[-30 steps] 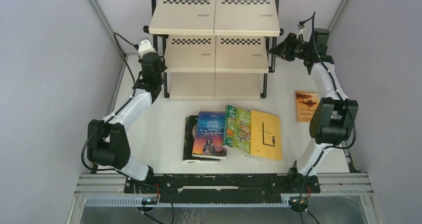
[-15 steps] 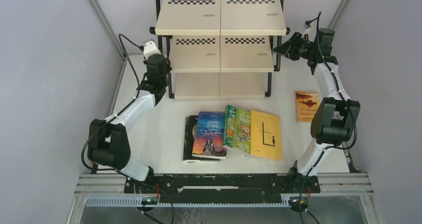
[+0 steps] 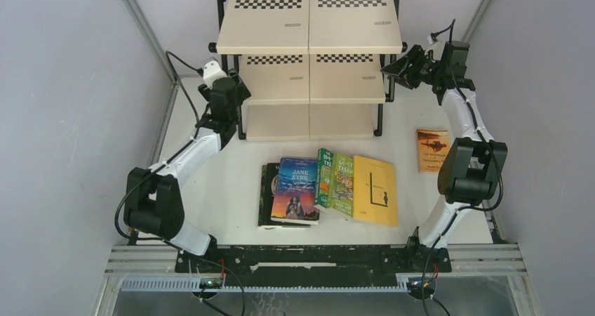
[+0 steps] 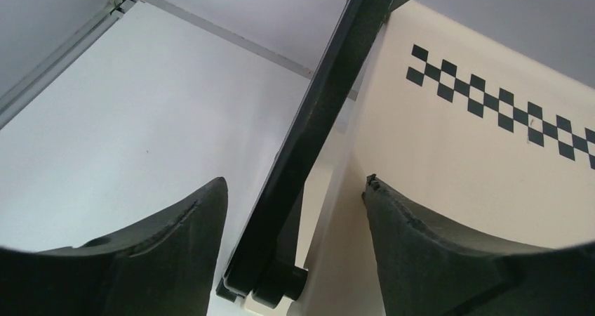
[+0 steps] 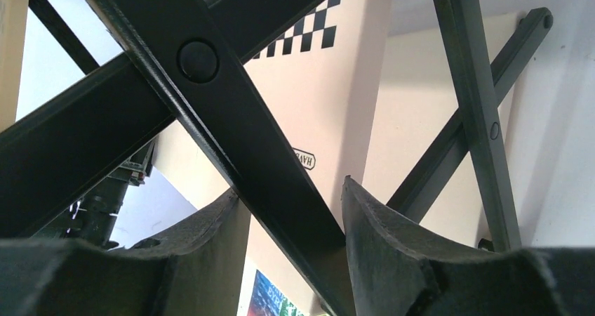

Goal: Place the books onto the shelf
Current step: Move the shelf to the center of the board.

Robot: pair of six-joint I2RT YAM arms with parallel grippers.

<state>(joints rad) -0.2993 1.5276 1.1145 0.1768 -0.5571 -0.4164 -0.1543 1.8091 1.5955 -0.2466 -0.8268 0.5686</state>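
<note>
shelf [image 3: 309, 22]: 3 cream tiers, black frame | left gripper [image 4: 295, 184] apart | right gripper [image 5: 291, 189] unclear

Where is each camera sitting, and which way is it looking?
Top camera: above, behind the robot, looking down on shelf, books, left arm, right arm.
Left wrist camera: on the left arm, facing the shelf's black post and checkered board; left end effector shows.
Right wrist camera: on the right arm, facing the shelf's crossed black bars; right end effector shows.
Shared: both wrist views see the shelf.
</note>
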